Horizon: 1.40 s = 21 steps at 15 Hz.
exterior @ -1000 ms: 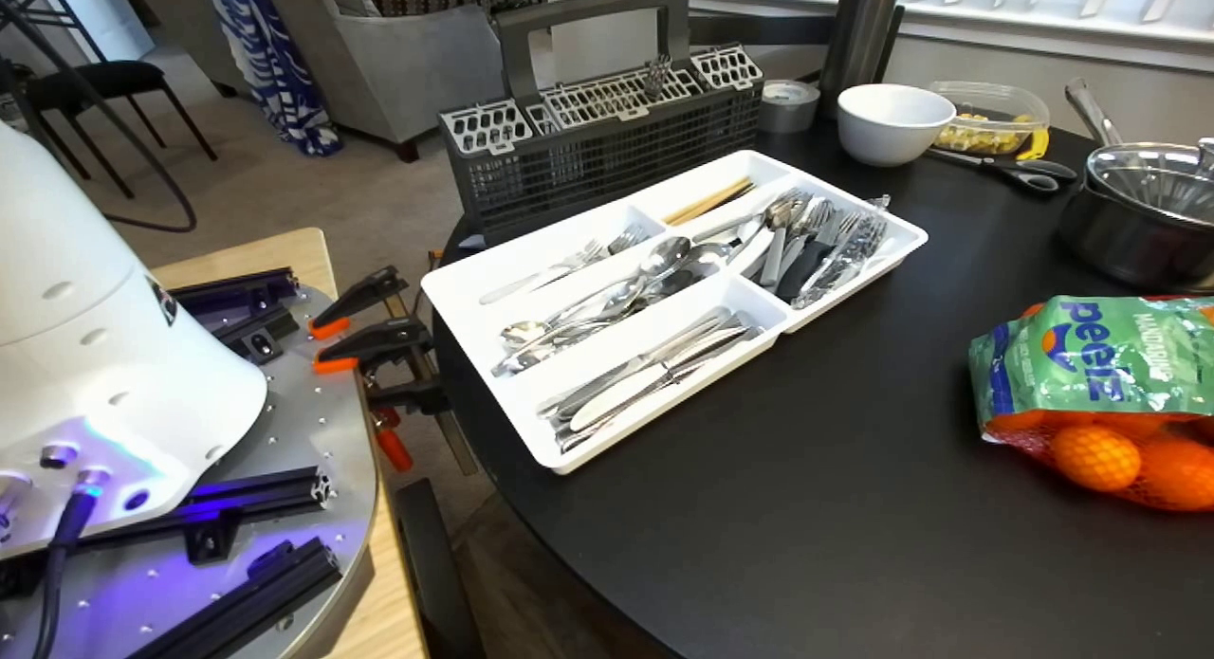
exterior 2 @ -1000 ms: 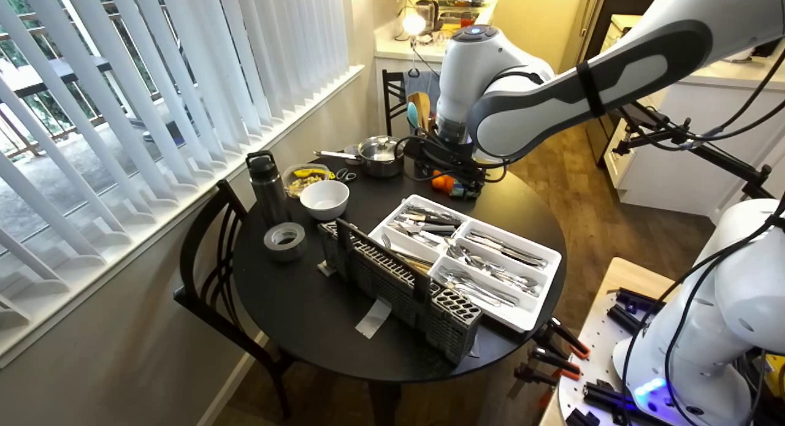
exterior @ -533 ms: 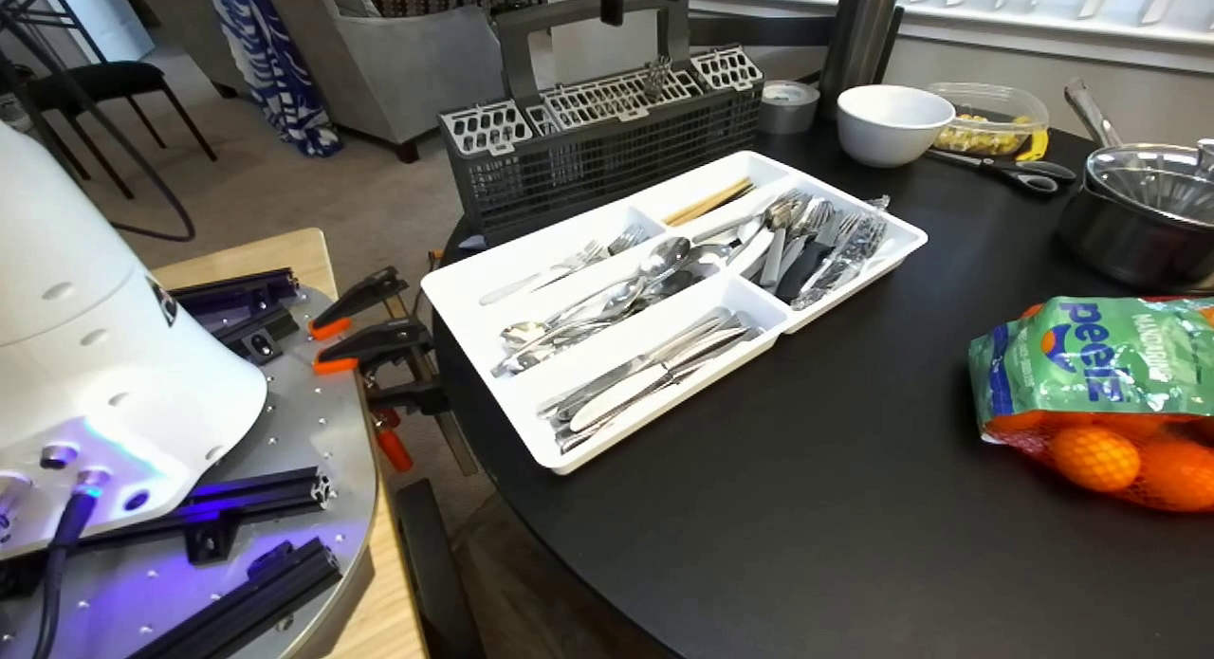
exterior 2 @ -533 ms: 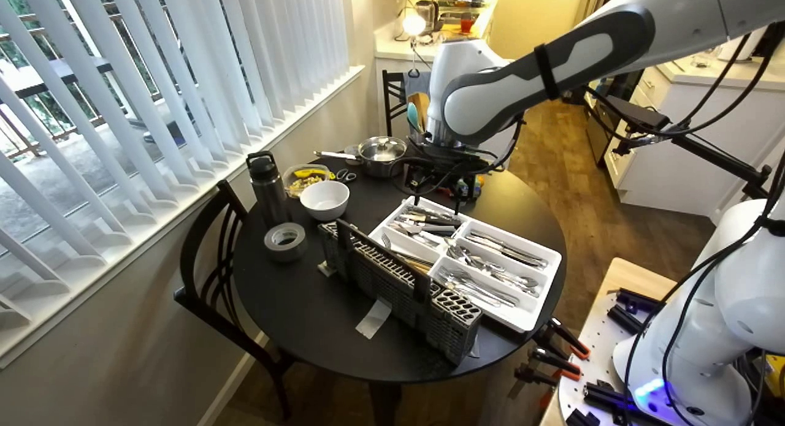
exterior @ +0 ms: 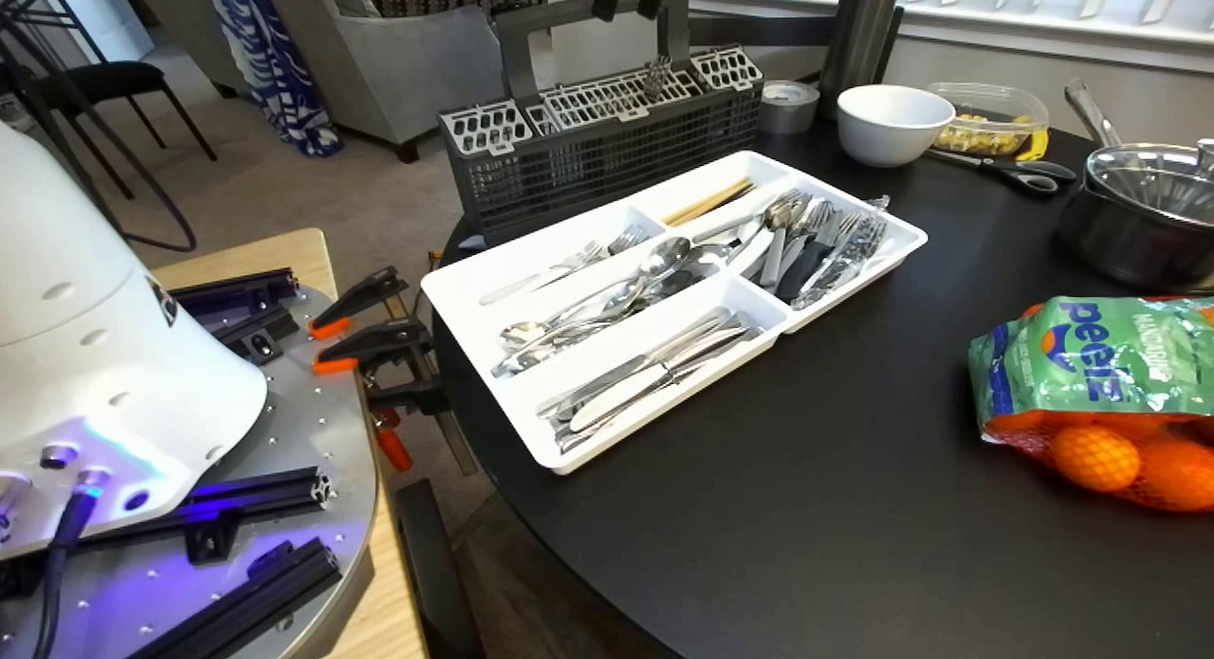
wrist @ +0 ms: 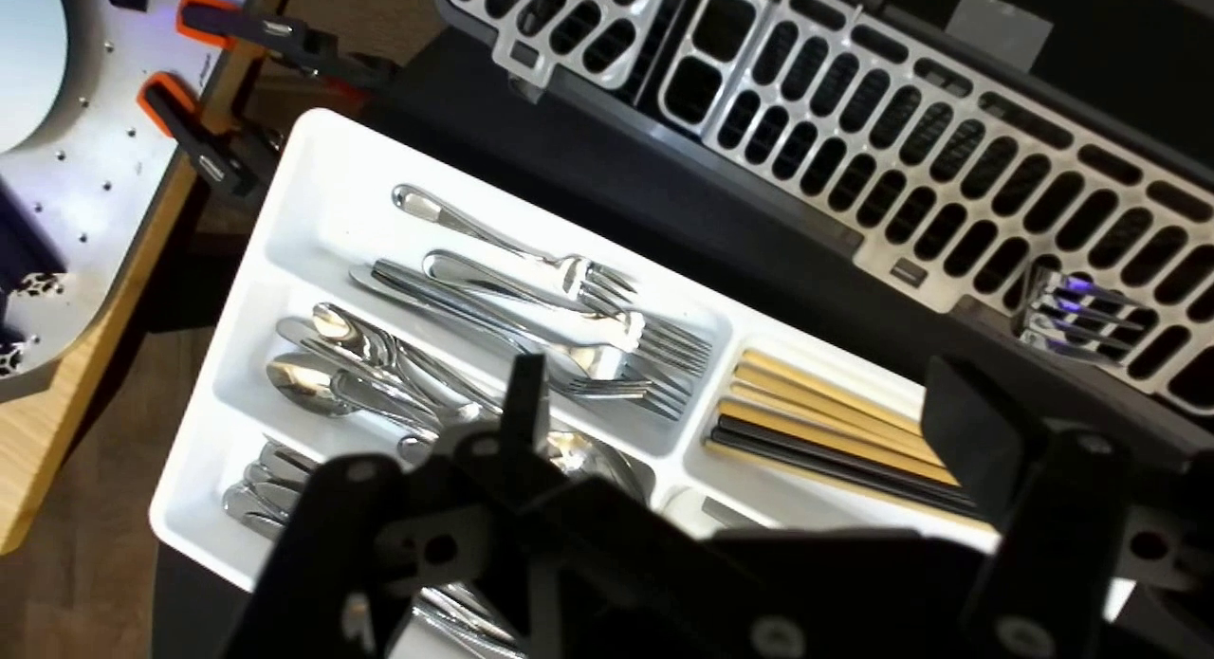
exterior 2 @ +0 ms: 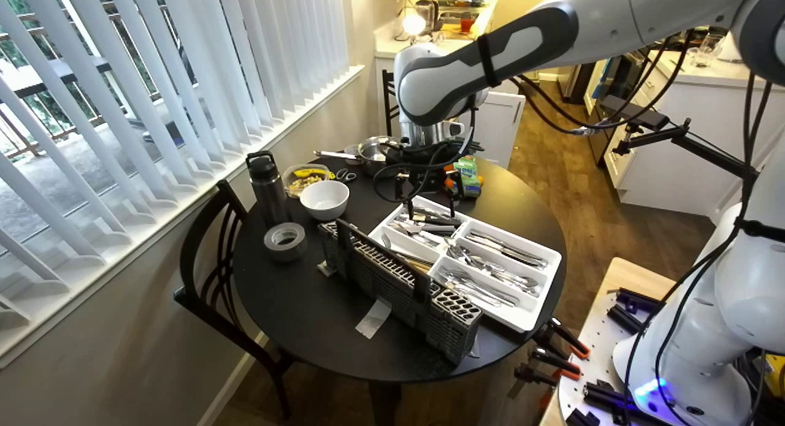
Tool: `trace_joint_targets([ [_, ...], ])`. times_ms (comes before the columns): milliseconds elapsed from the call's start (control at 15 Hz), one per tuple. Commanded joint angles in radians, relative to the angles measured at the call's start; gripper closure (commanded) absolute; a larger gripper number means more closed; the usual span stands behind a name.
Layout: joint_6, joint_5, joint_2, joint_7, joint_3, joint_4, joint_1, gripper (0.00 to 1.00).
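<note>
In an exterior view my arm stretches high and slants down to my wrist, which hangs nearly upright, while my two dark fingers point downward, a wide gap between their tips.

the cutlery tray lies on the table, just beside the basket.

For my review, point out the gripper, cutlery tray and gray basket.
Gripper (exterior 2: 432, 211), in an exterior view: midway between fingertips.
Cutlery tray (wrist: 330, 225), wrist view: white divided tray.
Gray basket (exterior: 607, 156), in an exterior view: side wall.
</note>
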Motion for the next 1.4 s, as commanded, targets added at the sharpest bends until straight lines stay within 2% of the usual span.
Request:
trace_joint_targets([
  [0,-0.054,-0.055,0.110,0.058,-0.003,0.127,0.014,0.00],
  [67,-0.013,-0.023,0.063,0.018,-0.002,0.063,0.006,0.00],
  [467,-0.025,-0.038,0.119,0.029,-0.005,0.120,0.012,0.00],
  [867,-0.052,-0.035,0.222,0.026,0.000,0.255,0.021,0.00],
  [1333,-0.104,-0.049,0.277,-0.023,0.011,0.324,0.052,0.00],
])
